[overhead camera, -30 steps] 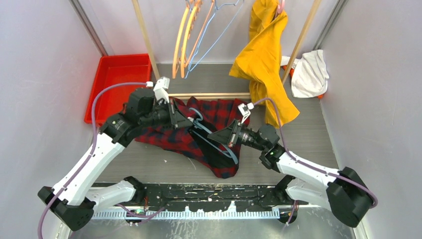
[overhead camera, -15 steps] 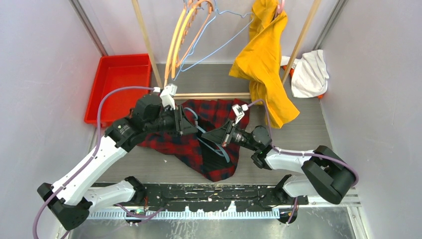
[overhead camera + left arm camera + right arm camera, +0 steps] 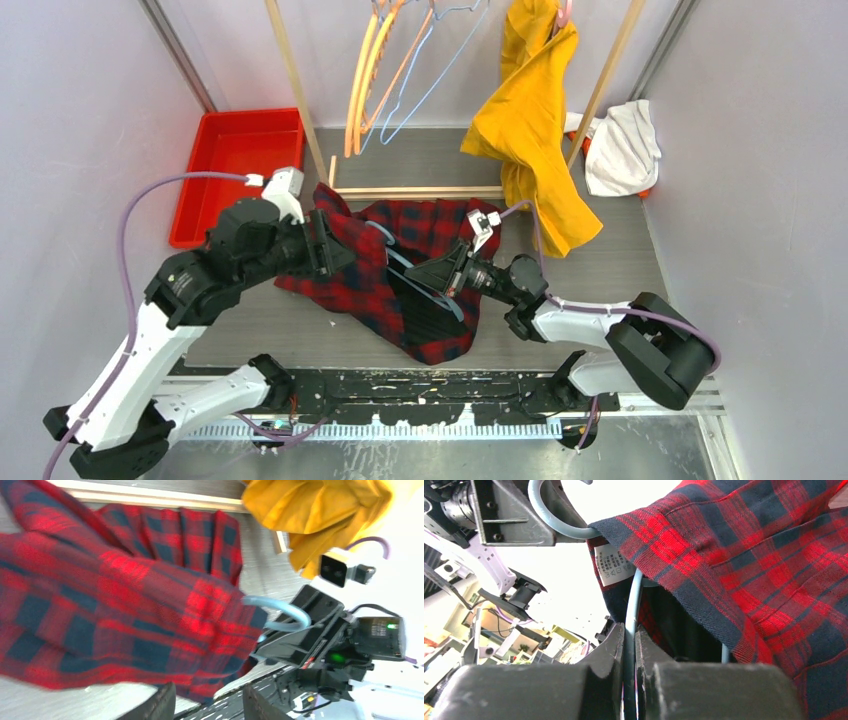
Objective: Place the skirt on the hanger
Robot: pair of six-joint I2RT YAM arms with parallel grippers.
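Note:
The red and dark-blue plaid skirt (image 3: 405, 262) hangs above the grey table, draped over a light-blue hanger (image 3: 412, 275) whose wire runs inside it. My right gripper (image 3: 434, 275) is shut on the hanger wire (image 3: 630, 630), just below the skirt's waistband (image 3: 704, 555) and its white label. The hanger's hook (image 3: 282, 615) pokes out of the skirt (image 3: 115, 600) toward the right arm. My left gripper (image 3: 345, 252) stands open at the skirt's left side. Its fingers (image 3: 161, 705) are apart, with nothing pinched between them.
A red bin (image 3: 235, 160) sits at the back left. Orange and blue hangers (image 3: 385, 75) hang from the rack. A yellow garment (image 3: 530, 120) hangs at the back right and a white cloth (image 3: 622, 148) lies beside it. A wooden rack bar (image 3: 420, 192) runs behind the skirt.
My left gripper has opened, let go of the skirt and drawn back to the left. The right gripper keeps its hold on the hanger. The rack's hangers have swung.

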